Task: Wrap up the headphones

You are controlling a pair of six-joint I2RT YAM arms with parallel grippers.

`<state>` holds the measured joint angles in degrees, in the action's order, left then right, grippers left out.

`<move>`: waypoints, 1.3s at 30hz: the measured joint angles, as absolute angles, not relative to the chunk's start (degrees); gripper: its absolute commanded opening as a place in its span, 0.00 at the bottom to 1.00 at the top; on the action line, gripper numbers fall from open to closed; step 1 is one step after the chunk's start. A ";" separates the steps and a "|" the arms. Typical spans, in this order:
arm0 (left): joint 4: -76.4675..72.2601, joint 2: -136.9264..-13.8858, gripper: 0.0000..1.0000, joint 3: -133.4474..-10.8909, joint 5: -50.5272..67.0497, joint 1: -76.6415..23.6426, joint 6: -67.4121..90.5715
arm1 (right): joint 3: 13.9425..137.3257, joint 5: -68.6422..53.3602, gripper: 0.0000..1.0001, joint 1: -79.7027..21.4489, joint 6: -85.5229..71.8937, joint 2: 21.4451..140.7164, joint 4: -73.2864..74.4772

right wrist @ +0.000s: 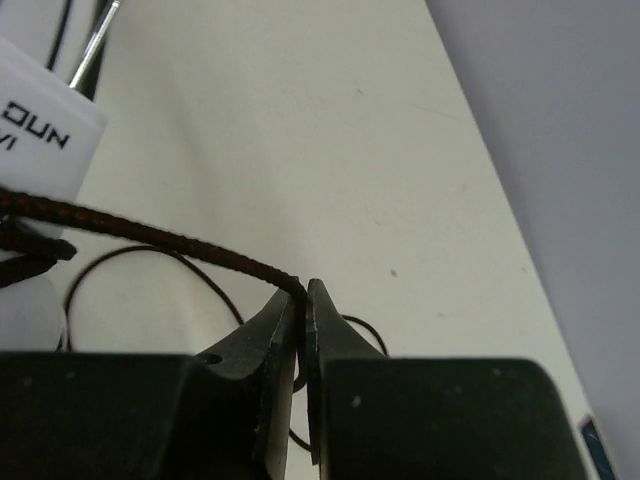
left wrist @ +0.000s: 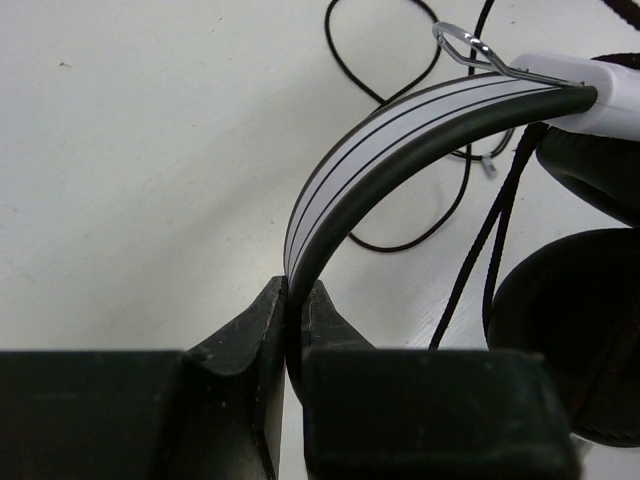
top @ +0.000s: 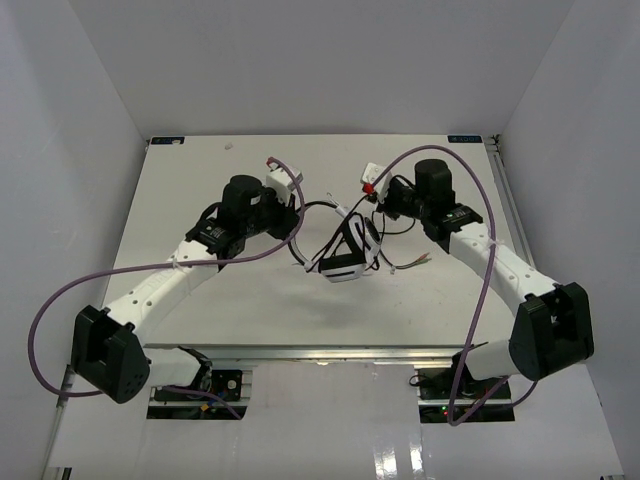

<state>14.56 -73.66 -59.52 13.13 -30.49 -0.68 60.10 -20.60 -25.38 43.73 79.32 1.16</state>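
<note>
Left end effector [left wrist: 297, 300] was clamped on the white, black-edged curved headband [left wrist: 400, 130] of the white-and-black over-ear headphones [top: 345, 255], which were seen at the middle of the white worktop [top: 200, 190]. The thin black braided cord [right wrist: 150, 235] was pinched in the right end effector [right wrist: 302, 295], just right of the headphones.

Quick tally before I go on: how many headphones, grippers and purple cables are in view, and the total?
Headphones: 1
Grippers: 2, left gripper shut on headband, right gripper shut on cord
Purple cables: 2, one along each arm
Total: 5
</note>
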 measured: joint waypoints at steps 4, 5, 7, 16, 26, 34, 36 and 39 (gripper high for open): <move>15.21 -72.65 0.00 -61.26 14.67 -30.61 1.72 | 60.09 -37.57 0.19 -21.98 36.56 80.39 0.03; 15.42 -72.42 0.00 -62.19 14.76 -30.65 2.30 | 60.07 -41.15 0.24 -21.72 34.58 80.92 -0.73; 15.76 -72.09 0.00 -64.74 14.87 -30.99 3.88 | 58.48 -47.68 0.39 -21.71 28.69 82.08 -6.09; 13.65 -68.96 0.00 -72.59 15.54 -32.93 14.04 | 45.83 -63.39 0.63 -21.84 -6.58 91.30 -41.42; 9.56 -67.29 0.00 -74.41 5.45 -33.12 21.60 | 39.01 -64.72 0.50 -23.35 -31.72 96.34 -69.44; 6.14 -68.08 0.00 -76.28 -8.90 -33.06 32.34 | 36.82 -62.93 0.10 -29.03 -32.61 91.25 -70.47; 4.95 -68.42 0.00 -76.66 -11.94 -33.06 34.81 | 36.82 -62.76 0.08 -29.23 -32.79 89.85 -70.50; 4.86 -69.86 0.00 -78.87 -17.36 -33.08 36.90 | 36.86 -62.39 0.08 -29.50 -29.70 86.72 -66.92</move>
<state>4.86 -69.86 -78.87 -17.36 -33.08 36.90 36.86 -62.39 -29.50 -29.70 86.72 -66.92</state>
